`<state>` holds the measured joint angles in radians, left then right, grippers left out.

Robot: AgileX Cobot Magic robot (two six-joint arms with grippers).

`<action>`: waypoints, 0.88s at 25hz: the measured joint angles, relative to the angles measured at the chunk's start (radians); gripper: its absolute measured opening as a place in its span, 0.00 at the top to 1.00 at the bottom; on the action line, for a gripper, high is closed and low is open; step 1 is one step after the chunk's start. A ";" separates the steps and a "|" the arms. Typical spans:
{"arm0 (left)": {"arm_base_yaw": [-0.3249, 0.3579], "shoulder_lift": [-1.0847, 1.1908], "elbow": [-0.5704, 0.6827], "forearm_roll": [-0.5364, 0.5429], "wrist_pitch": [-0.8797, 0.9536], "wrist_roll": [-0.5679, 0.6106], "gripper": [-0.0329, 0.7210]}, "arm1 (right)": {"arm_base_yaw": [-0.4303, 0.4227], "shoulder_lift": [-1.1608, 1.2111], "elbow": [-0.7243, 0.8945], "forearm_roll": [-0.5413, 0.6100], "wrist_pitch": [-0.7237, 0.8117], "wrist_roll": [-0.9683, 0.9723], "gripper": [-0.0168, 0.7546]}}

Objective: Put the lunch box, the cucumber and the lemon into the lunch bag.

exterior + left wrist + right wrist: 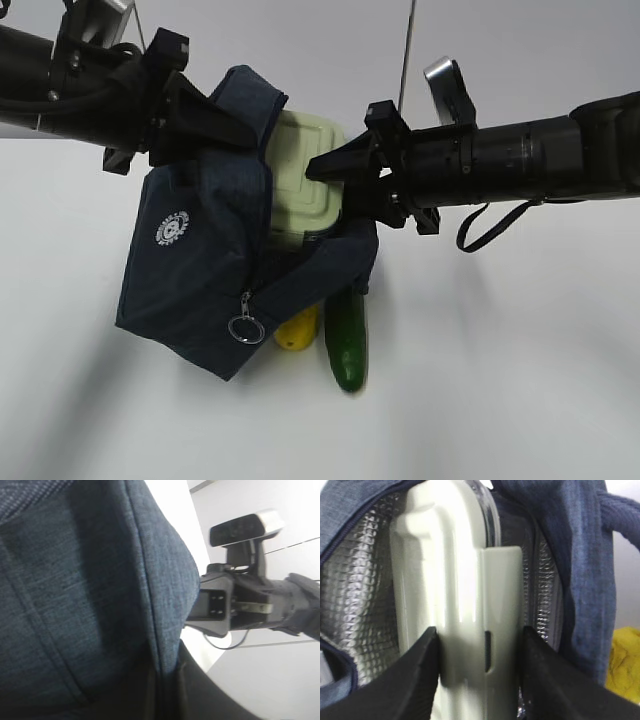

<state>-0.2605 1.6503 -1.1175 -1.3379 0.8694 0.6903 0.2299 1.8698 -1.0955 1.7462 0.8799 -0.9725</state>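
The navy lunch bag (195, 280) stands open, tilted. My left gripper (215, 125) is shut on its upper flap (165, 605) and holds it up. My right gripper (325, 165) is shut on the sage-green lunch box (305, 175) and holds it on edge, partly inside the bag's mouth. In the right wrist view the jaws clamp the lunch box (460, 580) in front of the silver lining (360, 605). The lemon (297, 328) and the dark green cucumber (346, 345) lie on the table beside the bag's right lower corner. The lemon also shows in the right wrist view (625, 665).
The zipper's metal ring pull (245, 328) hangs at the bag's front. A bag handle (615, 510) lies right of the opening. The white table (500, 380) spreads around the bag. A thin pole (407, 50) stands behind.
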 joint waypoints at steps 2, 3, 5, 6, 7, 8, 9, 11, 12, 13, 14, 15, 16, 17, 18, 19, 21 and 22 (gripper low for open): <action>0.000 0.011 0.000 -0.033 0.006 0.021 0.95 | 0.005 0.026 -0.019 0.000 0.000 -0.002 0.52; -0.002 0.019 0.000 -0.040 0.006 0.026 0.95 | 0.010 0.038 -0.028 0.000 0.000 -0.002 0.52; -0.002 0.036 0.000 -0.047 0.006 0.042 0.95 | 0.024 0.069 -0.046 0.002 0.003 -0.002 0.52; -0.002 0.045 0.000 -0.051 0.006 0.050 0.95 | 0.032 0.082 -0.054 0.002 0.003 -0.002 0.52; -0.002 0.054 0.000 -0.054 0.006 0.058 0.95 | 0.040 0.095 -0.059 0.002 0.003 -0.002 0.52; -0.002 0.063 0.000 -0.058 0.006 0.066 0.95 | 0.044 0.107 -0.065 0.002 0.003 -0.002 0.52; -0.002 0.071 0.000 -0.063 0.006 0.075 0.95 | 0.049 0.117 -0.069 0.002 0.006 -0.002 0.52; -0.002 0.087 0.000 -0.070 0.006 0.085 0.95 | 0.058 0.138 -0.076 0.004 0.010 -0.002 0.52; -0.002 0.092 0.000 -0.076 0.006 0.090 0.95 | 0.062 0.143 -0.076 0.006 0.015 -0.002 0.52; -0.002 0.099 0.000 -0.080 0.006 0.091 0.95 | 0.064 0.150 -0.076 0.006 0.019 -0.002 0.52; -0.002 0.106 0.000 -0.085 0.006 0.092 0.95 | 0.068 0.155 -0.076 0.006 0.024 -0.002 0.52; -0.002 0.108 0.000 -0.085 0.008 0.093 0.95 | 0.071 0.156 -0.076 0.006 0.025 -0.002 0.52; -0.002 0.109 0.000 -0.085 0.011 0.095 0.95 | 0.073 0.156 -0.077 0.006 0.028 -0.003 0.52; -0.002 0.109 0.000 -0.087 0.017 0.094 0.95 | 0.073 0.156 -0.081 0.006 0.033 -0.005 0.52; -0.002 0.109 0.000 -0.087 0.025 0.094 0.95 | 0.074 0.156 -0.082 0.006 0.035 -0.005 0.52; -0.002 0.109 0.000 -0.090 0.030 0.096 0.95 | 0.074 0.156 -0.086 0.006 0.035 -0.005 0.52; -0.002 0.109 0.000 -0.094 0.032 0.096 0.95 | 0.074 0.156 -0.093 0.006 0.035 -0.005 0.52; -0.002 0.109 0.000 -0.094 0.032 0.096 0.95 | 0.074 0.156 -0.093 0.004 0.035 -0.005 0.52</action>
<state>-0.2625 1.7597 -1.1175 -1.4320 0.9013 0.7860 0.3042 2.0261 -1.1889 1.7503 0.9149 -0.9778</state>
